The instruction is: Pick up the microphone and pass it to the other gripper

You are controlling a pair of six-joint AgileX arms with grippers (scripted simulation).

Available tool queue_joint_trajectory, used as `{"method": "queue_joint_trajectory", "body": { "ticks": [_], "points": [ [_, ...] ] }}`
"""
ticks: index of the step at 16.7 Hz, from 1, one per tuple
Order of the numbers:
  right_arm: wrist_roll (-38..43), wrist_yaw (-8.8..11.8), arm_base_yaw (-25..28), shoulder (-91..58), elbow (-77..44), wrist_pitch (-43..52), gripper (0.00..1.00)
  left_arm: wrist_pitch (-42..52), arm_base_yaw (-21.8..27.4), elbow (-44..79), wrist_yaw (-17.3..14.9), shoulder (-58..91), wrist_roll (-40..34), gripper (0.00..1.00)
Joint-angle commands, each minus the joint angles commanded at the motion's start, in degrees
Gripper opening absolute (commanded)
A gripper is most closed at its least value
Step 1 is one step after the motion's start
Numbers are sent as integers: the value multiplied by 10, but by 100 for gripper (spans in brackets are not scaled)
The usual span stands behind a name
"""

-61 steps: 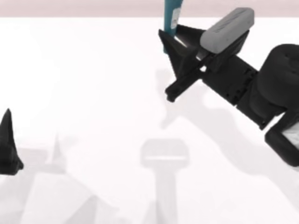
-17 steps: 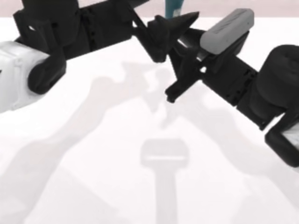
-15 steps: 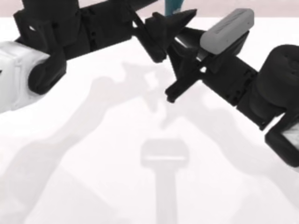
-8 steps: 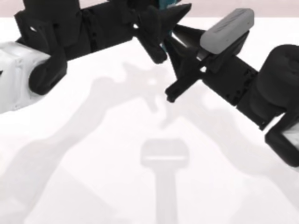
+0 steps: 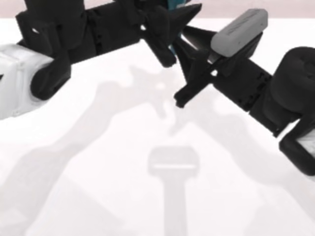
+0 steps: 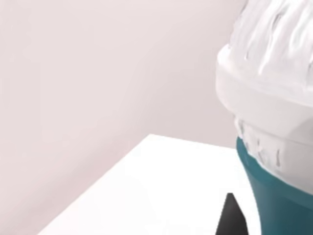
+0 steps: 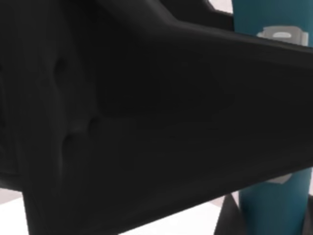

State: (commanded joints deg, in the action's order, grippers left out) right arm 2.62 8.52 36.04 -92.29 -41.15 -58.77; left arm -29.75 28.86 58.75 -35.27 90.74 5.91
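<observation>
At the top centre of the top view the two grippers meet over the white table (image 5: 98, 162). The left gripper (image 5: 170, 27) reaches in from the upper left of the frame, and the right gripper (image 5: 184, 69) comes from the right, its grey block toward the upper right. Only slivers of the teal microphone (image 5: 175, 4) show between them at the top edge. Whether either gripper's fingers are closed on it cannot be told from these views. In the left wrist view the microphone's white-silver head (image 6: 274, 83) fills the right side, very close. In the right wrist view a dark gripper body crosses in front of the teal handle.
</observation>
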Motion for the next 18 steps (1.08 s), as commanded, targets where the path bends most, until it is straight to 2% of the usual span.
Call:
{"method": "queue_joint_trajectory", "body": {
  "ticks": [13, 18],
  "points": [
    [0, 0, 0, 0, 0, 0, 98, 0, 0, 0, 0, 0, 0, 0],
    [0, 0, 0, 0, 0, 0, 100, 0, 0, 0, 0, 0, 0, 0]
  ]
}}
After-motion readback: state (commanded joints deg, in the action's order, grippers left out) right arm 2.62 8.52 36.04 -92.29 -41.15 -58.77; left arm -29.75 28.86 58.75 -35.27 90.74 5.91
